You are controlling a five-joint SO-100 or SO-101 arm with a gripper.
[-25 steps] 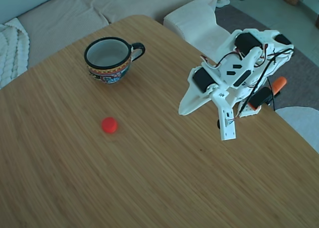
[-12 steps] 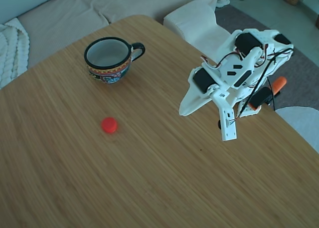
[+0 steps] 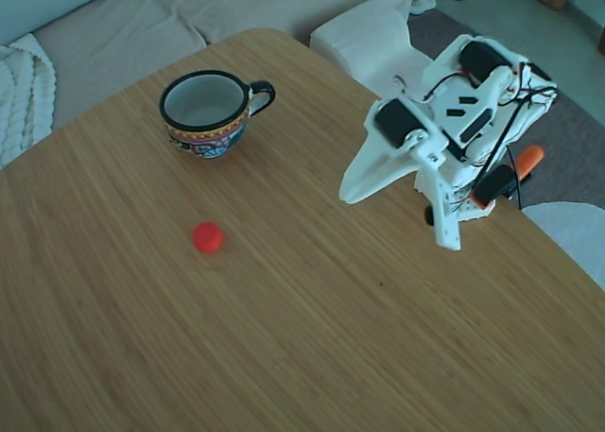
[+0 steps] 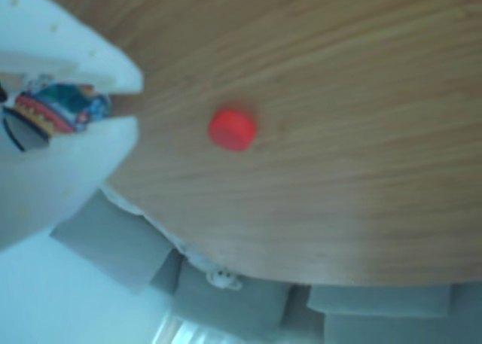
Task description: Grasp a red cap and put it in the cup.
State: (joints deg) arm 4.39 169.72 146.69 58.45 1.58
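The red cap (image 3: 207, 236) lies flat on the wooden surface (image 3: 284, 337), alone and touched by nothing. In the fixed view it sits left of centre, below the cup (image 3: 208, 111) and well apart from it. It is round, so it has no long axis to speak of; I cannot tell whether its open side faces up or down. In the other view the cap (image 4: 233, 129) shows as a blurred red disc on the wood grain, just right of my two white fingers (image 4: 68, 58).

The cup stands upright near the far edge of the surface, mouth open to the camera, its black handle pointing right in the fixed view. Its patterned band peeks between my fingers in the other view (image 4: 56, 109).

My gripper (image 3: 402, 210) hangs above the right side of the surface, well apart from the cap, empty, with its fingers closed. Both fingers point left and down, the camera mount straight down.

Compared with a second ago, my arm has shifted up and to the right in the fixed view, and the downward camera mount has moved right. Cap and cup are where they were.

An orange clamp handle (image 3: 529, 156) shows behind my arm at the surface's right edge, and a beige sofa (image 3: 189, 16) lies beyond.
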